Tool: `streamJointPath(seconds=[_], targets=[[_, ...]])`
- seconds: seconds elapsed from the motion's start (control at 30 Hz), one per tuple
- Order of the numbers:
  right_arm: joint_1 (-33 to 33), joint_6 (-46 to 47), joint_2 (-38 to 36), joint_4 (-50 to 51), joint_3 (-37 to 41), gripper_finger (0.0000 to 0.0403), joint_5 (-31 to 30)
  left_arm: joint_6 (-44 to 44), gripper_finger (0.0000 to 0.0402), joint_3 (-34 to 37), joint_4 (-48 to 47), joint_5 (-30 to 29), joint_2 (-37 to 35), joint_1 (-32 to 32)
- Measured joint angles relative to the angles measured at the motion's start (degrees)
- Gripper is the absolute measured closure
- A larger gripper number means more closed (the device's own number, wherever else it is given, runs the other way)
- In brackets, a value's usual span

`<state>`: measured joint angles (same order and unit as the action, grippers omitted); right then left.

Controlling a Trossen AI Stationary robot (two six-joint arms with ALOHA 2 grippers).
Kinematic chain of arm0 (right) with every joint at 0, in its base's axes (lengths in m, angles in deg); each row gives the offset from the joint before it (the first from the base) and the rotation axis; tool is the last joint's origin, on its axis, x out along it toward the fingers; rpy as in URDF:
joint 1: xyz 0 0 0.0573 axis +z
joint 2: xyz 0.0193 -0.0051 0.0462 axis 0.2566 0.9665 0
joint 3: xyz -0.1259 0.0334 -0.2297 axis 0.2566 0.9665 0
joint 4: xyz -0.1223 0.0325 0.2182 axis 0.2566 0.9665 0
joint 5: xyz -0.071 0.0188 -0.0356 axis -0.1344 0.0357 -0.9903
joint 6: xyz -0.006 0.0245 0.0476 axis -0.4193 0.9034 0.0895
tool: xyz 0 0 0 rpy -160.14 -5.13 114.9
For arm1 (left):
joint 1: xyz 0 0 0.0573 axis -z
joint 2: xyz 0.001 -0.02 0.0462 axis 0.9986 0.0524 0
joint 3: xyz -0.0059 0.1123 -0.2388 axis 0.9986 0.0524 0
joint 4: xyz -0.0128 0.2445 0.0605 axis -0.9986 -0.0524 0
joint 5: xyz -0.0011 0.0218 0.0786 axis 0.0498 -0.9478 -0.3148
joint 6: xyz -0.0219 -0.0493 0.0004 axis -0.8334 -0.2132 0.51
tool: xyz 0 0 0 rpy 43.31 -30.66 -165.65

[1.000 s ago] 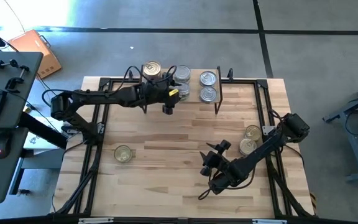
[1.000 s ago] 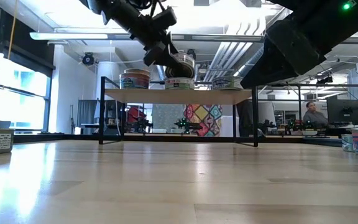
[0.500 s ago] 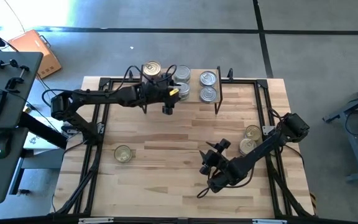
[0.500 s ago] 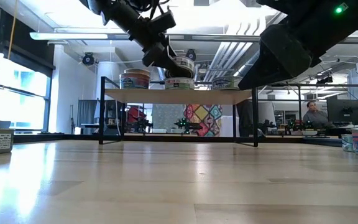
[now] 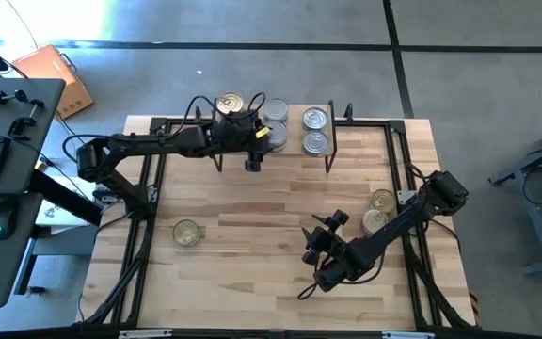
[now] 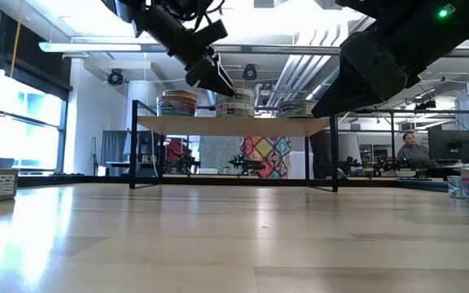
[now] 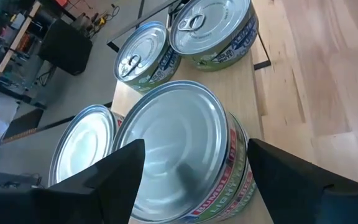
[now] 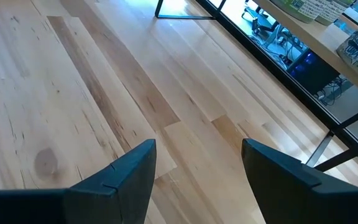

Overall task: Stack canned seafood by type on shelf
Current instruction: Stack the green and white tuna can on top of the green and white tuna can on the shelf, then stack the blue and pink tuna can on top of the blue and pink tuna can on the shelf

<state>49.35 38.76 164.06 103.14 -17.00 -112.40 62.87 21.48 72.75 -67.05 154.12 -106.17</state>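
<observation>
Your left tool (image 7: pixel 188 171) hangs over the shelf (image 6: pixel 234 125) with its fingers (image 7: pixel 114 171) spread wide, one on either side of the plain-lidded can (image 7: pixel 173 140) that tops a stack of two; they still grip that can. Just beside that stack stand another silver-lidded can (image 7: pixel 82 146) and two pull-tab cans (image 7: pixel 213 28) farther along the shelf top. Your right tool (image 8: pixel 197 171) hovers above bare desk (image 8: pixel 73 93), fingers parted and empty. On the desk, one can (image 5: pixel 186 233) lies near the left side and two cans (image 5: pixel 378 211) sit by the right arm.
</observation>
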Motion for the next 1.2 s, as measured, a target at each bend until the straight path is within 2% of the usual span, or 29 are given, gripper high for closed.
streamJointPath(seconds=[0.33,0.6,0.83,0.97,1.2], targets=[[0.00,0.02,0.00,-0.04,0.00,0.0172,0.00,-0.53,0.0090,-0.04,0.51,0.29,-0.13,0.00],[0.00,0.04,0.00,-0.07,0.01,0.0172,0.02,-0.62,0.0087,-5.77,-9.12,-0.22,-0.48,1.67],[0.00,0.15,0.00,-0.07,0.01,0.0172,0.09,-7.61,0.0087,-8.75,-14.91,-3.69,-0.55,5.75],[0.02,0.22,0.00,-0.10,0.01,0.0172,1.24,-11.73,0.0090,-5.83,-14.47,1.27,-0.59,7.39],[0.30,0.16,0.81,-0.44,0.05,0.0172,4.00,-16.78,0.0103,4.11,-4.63,1.83,-1.55,16.45]])
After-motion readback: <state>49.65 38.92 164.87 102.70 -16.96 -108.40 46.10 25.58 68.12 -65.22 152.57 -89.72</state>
